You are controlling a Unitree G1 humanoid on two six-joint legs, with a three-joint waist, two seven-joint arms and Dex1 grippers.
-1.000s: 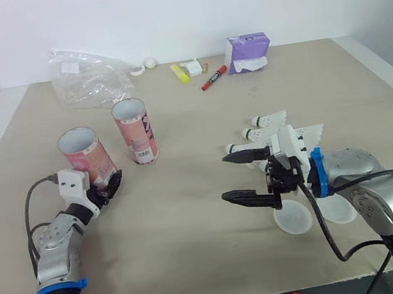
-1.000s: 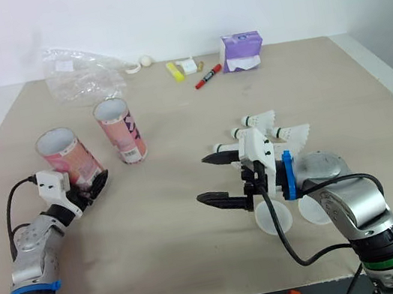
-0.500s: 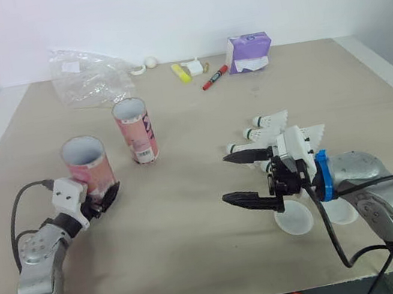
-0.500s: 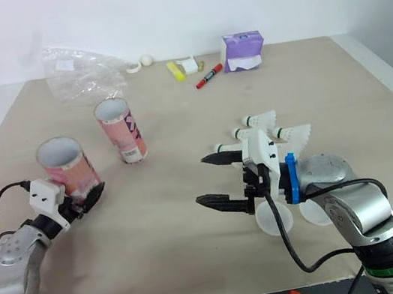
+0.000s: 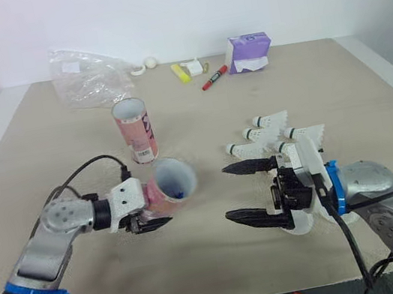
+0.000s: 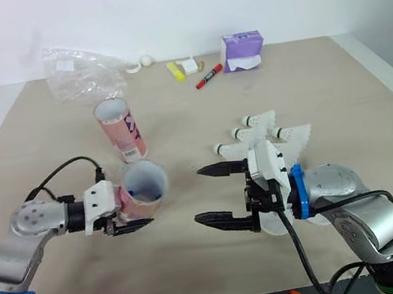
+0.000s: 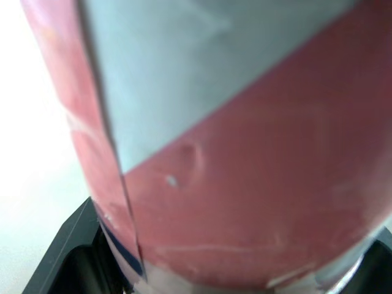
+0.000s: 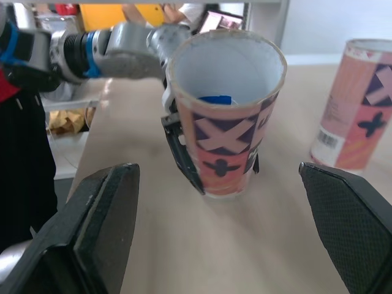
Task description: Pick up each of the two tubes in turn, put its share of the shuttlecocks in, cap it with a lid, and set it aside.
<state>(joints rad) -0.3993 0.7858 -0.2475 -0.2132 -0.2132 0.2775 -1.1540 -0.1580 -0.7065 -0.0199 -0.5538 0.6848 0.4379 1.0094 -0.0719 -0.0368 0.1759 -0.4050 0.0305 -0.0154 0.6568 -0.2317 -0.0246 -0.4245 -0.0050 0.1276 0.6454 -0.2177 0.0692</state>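
Since a second ago the left gripper (image 5: 141, 211), clamped on the pink patterned cardboard tube (image 5: 169, 186), has swung it to the middle of the tabletop (image 5: 197, 109), mouth tipped toward the empty, spread right gripper (image 5: 227, 193). Gripped near its base, it could twist when white feathered shuttlecocks (image 5: 277, 129) are pushed in.

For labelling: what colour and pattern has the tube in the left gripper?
The tube is pink with dark crosses; right wrist view.

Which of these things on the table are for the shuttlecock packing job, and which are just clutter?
For the job: tilted tube in left gripper, standing tube, shuttlecocks, lids beneath right gripper.
Clutter: plastic bag, purple tissue pack, red marker, yellow highlighter, white ball.
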